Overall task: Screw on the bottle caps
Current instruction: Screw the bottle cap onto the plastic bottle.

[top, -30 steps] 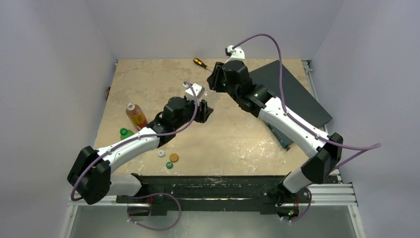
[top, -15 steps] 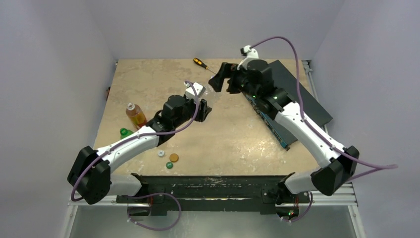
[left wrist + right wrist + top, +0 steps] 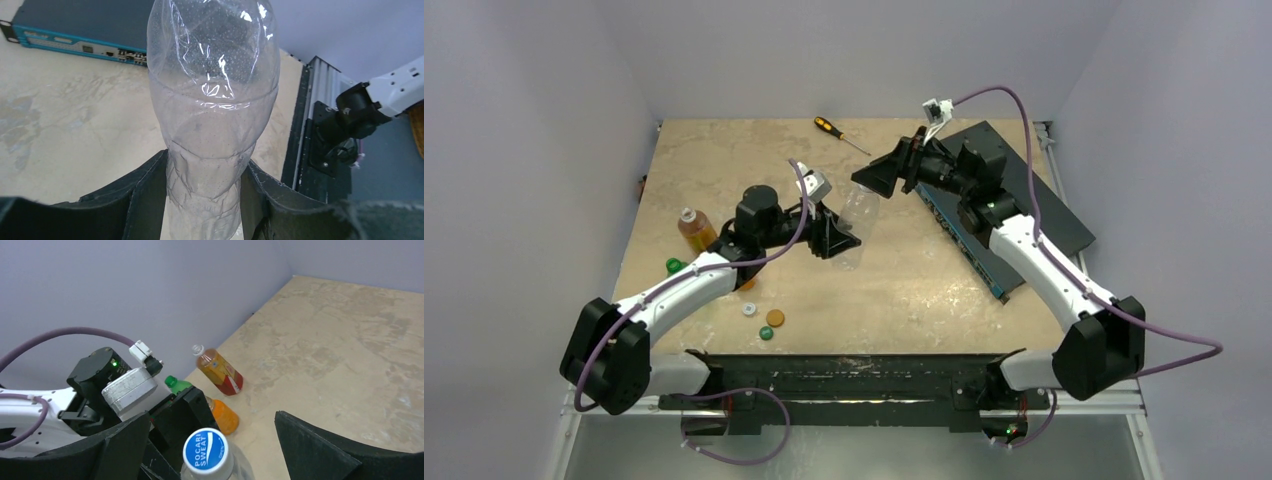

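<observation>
My left gripper [image 3: 204, 200] is shut on the lower body of a clear bottle [image 3: 212, 100], held above the table's middle [image 3: 856, 208]. A blue cap [image 3: 206, 451] marked with white letters sits on the bottle's neck. Around that cap stands my right gripper [image 3: 210, 422], open, with both fingers well apart from it [image 3: 879, 180]. An amber bottle [image 3: 694, 228] with a red label and no cap stands at the left, with a green bottle [image 3: 674, 266] beside it. White [image 3: 749, 309], orange [image 3: 775, 318] and green [image 3: 766, 333] caps lie loose near the front.
An orange bottle [image 3: 222, 416] lies behind the left gripper's fingers. A black-and-orange screwdriver [image 3: 836, 128] rests at the back of the table. A dark flat box with a blue edge [image 3: 1014, 195] covers the right side. Walls close the table on three sides.
My right gripper has let go of the cap and opened wide. The left arm has turned and swung the clear bottle slightly right, still gripped.
</observation>
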### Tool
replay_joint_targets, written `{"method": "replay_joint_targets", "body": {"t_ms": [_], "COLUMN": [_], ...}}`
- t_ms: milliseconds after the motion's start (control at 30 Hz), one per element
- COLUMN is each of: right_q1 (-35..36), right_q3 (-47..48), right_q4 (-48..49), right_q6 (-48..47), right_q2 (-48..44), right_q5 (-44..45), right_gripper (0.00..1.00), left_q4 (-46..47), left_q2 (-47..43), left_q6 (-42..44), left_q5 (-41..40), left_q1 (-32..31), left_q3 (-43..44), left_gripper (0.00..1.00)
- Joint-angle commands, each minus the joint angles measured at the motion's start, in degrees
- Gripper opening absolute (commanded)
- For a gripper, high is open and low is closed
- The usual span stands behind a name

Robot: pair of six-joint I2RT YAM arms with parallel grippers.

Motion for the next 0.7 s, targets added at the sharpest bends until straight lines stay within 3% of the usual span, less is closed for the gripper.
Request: {"method": "replay_joint_targets", "body": {"t_ms": [0,667], "right_q1": [0.4,4.1], "right_q3": [-0.8,-0.2], "right_q4": [13.8,12.7], "right_q6": [5.8,4.0], "right_q2": [1.0,0.0], "right_q5": [-8.0,-6.7], "right_gripper": [0.99,0.99], "left_q4": [9.1,13.6], "left_q2": [-1.1,3.3], "left_q6": [-5.6,-11.6], "left_q5": [8.8,8.6], "left_q1": [0.2,0.9], "left_q3": [-1.3,-2.7], "left_gripper": [0.00,0.00]}}
